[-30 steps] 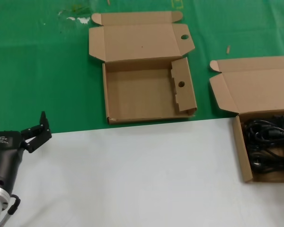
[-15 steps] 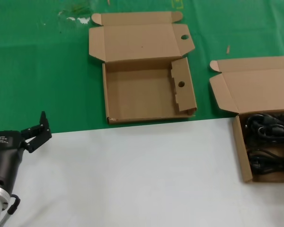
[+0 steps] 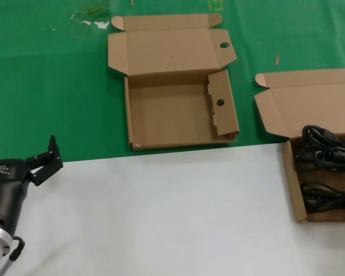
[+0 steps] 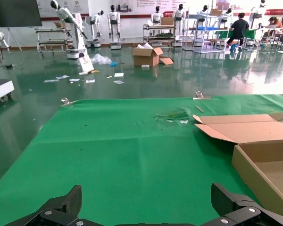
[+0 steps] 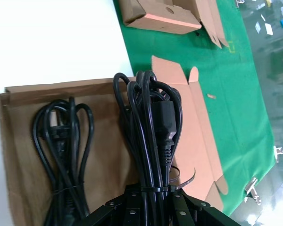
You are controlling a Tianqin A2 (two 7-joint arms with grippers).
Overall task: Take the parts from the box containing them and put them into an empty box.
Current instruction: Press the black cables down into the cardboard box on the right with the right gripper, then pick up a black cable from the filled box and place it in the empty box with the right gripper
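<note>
Jaws pinching glossy coiled black cord

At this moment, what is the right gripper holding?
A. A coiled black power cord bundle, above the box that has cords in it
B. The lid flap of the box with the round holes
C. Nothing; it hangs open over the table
A: in the right wrist view the right gripper is shut on a cord bundle held above the source box, where another bundle lies.
</note>
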